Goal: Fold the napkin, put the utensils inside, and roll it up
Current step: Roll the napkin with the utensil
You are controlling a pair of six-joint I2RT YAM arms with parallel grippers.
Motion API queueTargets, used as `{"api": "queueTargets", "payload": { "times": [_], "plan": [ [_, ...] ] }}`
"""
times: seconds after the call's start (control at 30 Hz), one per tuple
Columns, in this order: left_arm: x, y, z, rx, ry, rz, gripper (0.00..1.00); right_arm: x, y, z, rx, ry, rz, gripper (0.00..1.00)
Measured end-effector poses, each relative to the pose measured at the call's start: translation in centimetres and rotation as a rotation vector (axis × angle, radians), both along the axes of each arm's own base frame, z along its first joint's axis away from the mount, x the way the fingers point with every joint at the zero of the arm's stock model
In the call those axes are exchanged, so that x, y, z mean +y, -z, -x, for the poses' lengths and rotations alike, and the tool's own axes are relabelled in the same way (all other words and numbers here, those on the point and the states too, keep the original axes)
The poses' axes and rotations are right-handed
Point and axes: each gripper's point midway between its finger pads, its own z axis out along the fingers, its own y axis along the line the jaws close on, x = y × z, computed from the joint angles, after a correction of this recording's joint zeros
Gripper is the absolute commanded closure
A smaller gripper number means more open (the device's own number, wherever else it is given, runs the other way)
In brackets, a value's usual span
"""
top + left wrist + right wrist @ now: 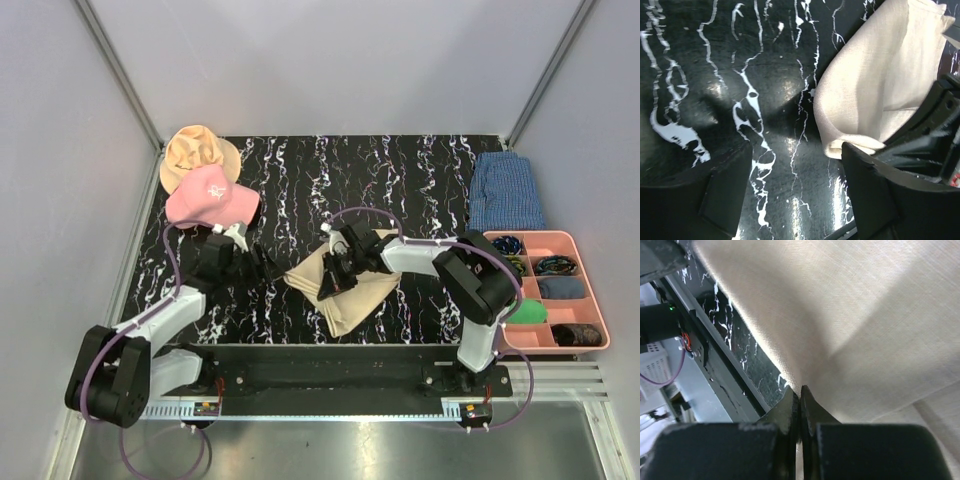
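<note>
Pinching the napkin point(352, 298) along one edge with the right hand point(800, 401), fingertips clenched tight on the beige cloth, with the cloth sloping up toward them off the counter point(400, 170). Hovering the left hand point(795, 162) just left of the napkin, released, with fingers point(720, 195) spread wide over bare black marbled surface and nothing between them. Bringing its right finger close beside the napkin's rounded, folded corner, touching or apart impossible to tell. Keeping to the near middle of the counter, napkin partly doubled over itself. Sitting well left of the napkin and farther back, pink cap point(210, 197) overlapping tan floppy hat point(195, 150). Lying well right of the napkin toward the far side, folded blue checked cloth point(507, 192). Standing right of the napkin on the nearer side, pink compartment tray point(545, 236) holding small dark and green items.
</note>
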Motion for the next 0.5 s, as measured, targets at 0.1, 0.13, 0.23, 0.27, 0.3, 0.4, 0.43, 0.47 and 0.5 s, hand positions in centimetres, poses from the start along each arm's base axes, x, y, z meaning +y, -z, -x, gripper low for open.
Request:
{"api": "queueTargets", "payload": {
  "times": [0.1,0.13,0.23,0.27,0.3,0.4,0.43,0.47,0.5],
  "plan": [
    [-0.7,0.2,0.0,-0.001,0.026,0.009,0.33,-0.4,0.8,-0.3,0.036,0.019,-0.013,1.00],
    [-0.9,0.2,0.0,-0.003,0.034,0.013,0.34,-0.5,1.1,-0.3,0.050,0.023,-0.018,1.00],
    [-1.8,0.1,0.2,-0.008,0.067,0.032,0.36,-0.8,1.8,-0.4,0.089,0.035,-0.030,1.00],
    [-2.2,0.0,0.2,-0.012,0.083,0.040,0.37,-0.7,1.8,-0.3,0.096,0.033,-0.039,1.00],
    [-2.6,-0.1,0.3,-0.013,0.094,0.049,0.37,-0.8,1.8,-0.4,0.100,0.037,-0.045,1.00],
    [-3.7,-0.2,0.5,-0.009,0.129,0.082,0.39,-0.8,1.8,-0.6,0.113,0.040,-0.065,1.00],
    [-4.0,-0.2,0.6,-0.007,0.139,0.094,0.39,-0.9,1.9,-0.7,0.117,0.041,-0.071,1.00],
    [-4.4,-0.2,0.6,-0.004,0.150,0.107,0.39,-0.8,1.9,-0.8,0.120,0.042,-0.076,1.00],
    [-4.8,-0.2,0.7,0.000,0.159,0.123,0.40,-0.9,1.9,-0.8,0.122,0.044,-0.080,1.00]
  ]
}}
